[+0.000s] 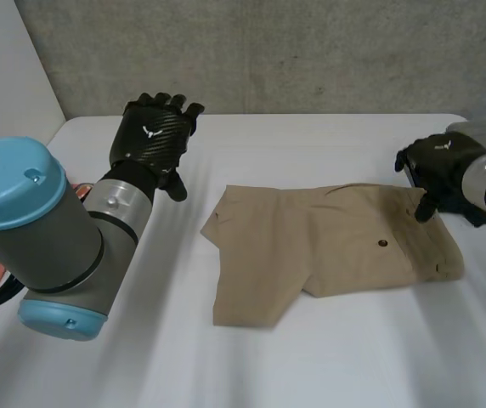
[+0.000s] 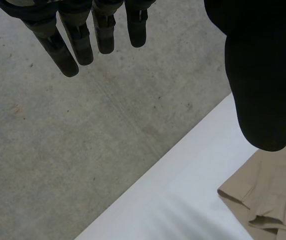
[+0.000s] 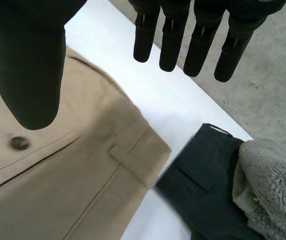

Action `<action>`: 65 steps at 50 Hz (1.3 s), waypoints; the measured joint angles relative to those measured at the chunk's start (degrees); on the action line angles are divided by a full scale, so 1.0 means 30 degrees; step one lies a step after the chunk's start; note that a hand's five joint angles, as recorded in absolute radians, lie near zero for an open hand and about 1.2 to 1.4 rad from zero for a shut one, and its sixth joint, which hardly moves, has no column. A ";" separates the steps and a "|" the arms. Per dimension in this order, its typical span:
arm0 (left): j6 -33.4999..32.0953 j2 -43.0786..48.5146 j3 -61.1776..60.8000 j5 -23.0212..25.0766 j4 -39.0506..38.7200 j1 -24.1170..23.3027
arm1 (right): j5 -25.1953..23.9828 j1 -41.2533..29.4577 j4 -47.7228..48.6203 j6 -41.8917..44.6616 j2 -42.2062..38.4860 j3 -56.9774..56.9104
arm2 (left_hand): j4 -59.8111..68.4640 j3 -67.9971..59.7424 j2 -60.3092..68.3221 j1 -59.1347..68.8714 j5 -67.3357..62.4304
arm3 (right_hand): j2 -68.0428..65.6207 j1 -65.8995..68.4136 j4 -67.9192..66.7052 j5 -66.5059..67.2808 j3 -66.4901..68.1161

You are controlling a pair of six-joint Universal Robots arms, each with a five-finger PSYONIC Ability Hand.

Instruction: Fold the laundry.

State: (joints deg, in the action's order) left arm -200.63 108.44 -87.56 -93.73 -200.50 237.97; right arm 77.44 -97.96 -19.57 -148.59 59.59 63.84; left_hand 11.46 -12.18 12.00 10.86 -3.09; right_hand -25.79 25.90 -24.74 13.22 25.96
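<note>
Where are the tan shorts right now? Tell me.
In the head view the tan shorts lie flat on the white table, right of centre, their waistband end beneath the right hand and well clear of the left hand.

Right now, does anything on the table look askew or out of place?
Yes. The tan garment is folded unevenly: the end nearer the left hand juts toward the robot past the rest, giving a stepped outline. A dark garment and a grey towel lie overlapping at the edge of the table.
</note>
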 measured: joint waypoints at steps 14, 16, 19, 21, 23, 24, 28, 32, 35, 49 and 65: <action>0.0139 0.0186 0.0115 -0.0492 0.0193 -0.0499 | 0.0974 -0.0653 -0.0785 -0.1234 -1.0264 -1.1329 | 0.0000 0.0000 0.0000 0.0000 0.0000 | -0.0197 0.0211 -0.0320 0.0623 0.0188; 0.0189 0.0113 0.0054 -0.0483 0.0243 -0.0393 | 0.1135 -0.0668 -0.0840 -0.1222 -1.1082 -1.2151 | 0.0000 0.0000 0.0000 0.0000 0.0000 | -0.3186 0.3153 -0.3169 0.3699 0.3140; 0.0268 0.0006 0.0027 -0.0457 0.0330 -0.0198 | 0.1228 -0.0632 -0.0896 -0.1248 -1.1603 -1.2873 | 0.0000 0.0000 0.0000 0.0000 0.0000 | -1.2159 1.1931 -1.1876 1.1609 1.1579; 0.0312 -0.0026 0.0085 -0.0444 0.0382 -0.0069 | 0.1173 -0.0595 -0.0976 -0.1410 -1.1293 -1.2925 | 0.0000 0.0000 0.0000 0.0000 0.0000 | -1.3932 1.2874 -1.4209 1.3713 1.3672; 0.0348 -0.0027 0.0234 -0.0436 0.0425 0.0036 | 0.1019 -0.0609 -0.1079 -0.1690 -1.0505 -1.2565 | 0.0000 0.0000 0.0000 0.0000 0.0000 | -1.3959 1.2874 -1.4522 1.3913 1.3865; 0.0363 -0.0014 0.0328 -0.0435 0.0440 0.0068 | 0.0923 -0.0634 -0.1125 -0.1820 -1.0024 -1.2251 | 0.0000 0.0000 0.0000 0.0000 0.0000 | -1.3959 1.2874 -1.4551 1.3958 1.3874; 0.0491 0.0228 0.1064 -0.0417 0.0585 0.0119 | 0.0110 -0.0898 -0.1095 -0.2214 -0.6890 -0.9724 | 0.0000 0.0000 0.0000 0.0000 0.0000 | -1.3959 1.2874 -1.4597 1.4205 1.3874; 0.0812 0.0878 0.2282 -0.0335 0.1101 0.0070 | -0.1284 -0.1268 -0.0250 -0.2028 -0.3007 -0.6160 | 0.0000 0.0000 0.0000 0.0000 0.0000 | -1.3959 1.2874 -1.4603 1.4209 1.3874; 0.1310 0.1814 0.3690 -0.0162 0.2087 -0.0058 | -0.2441 -0.1607 0.0893 -0.1827 0.0206 -0.3278 | 0.0000 0.0000 0.0000 0.0000 0.0000 | -1.3959 1.2874 -1.4608 1.4208 1.3874; 0.4258 0.7335 1.0761 0.1252 0.9972 -0.1273 | -0.4912 -0.2789 0.2572 -0.4164 0.9077 0.2332 | 0.0032 -0.0038 0.0038 0.0061 -0.0014 | -1.3959 1.2874 -1.4609 1.4208 1.3874; 0.3962 0.7367 1.3030 -0.0903 1.1473 0.0057 | -0.4737 -0.1356 0.4004 -0.4000 0.5165 0.2271 | 1.8979 -1.8526 1.8772 1.8992 -1.7676 | -1.3959 1.2874 -1.4687 1.4209 1.3974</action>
State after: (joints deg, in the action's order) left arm -188.75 130.55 -48.47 -96.44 -166.08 238.14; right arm 63.23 -102.03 -7.56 -160.59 75.09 70.65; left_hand 68.40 -67.76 68.31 67.83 -56.11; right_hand -67.66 64.52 -68.80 55.85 67.88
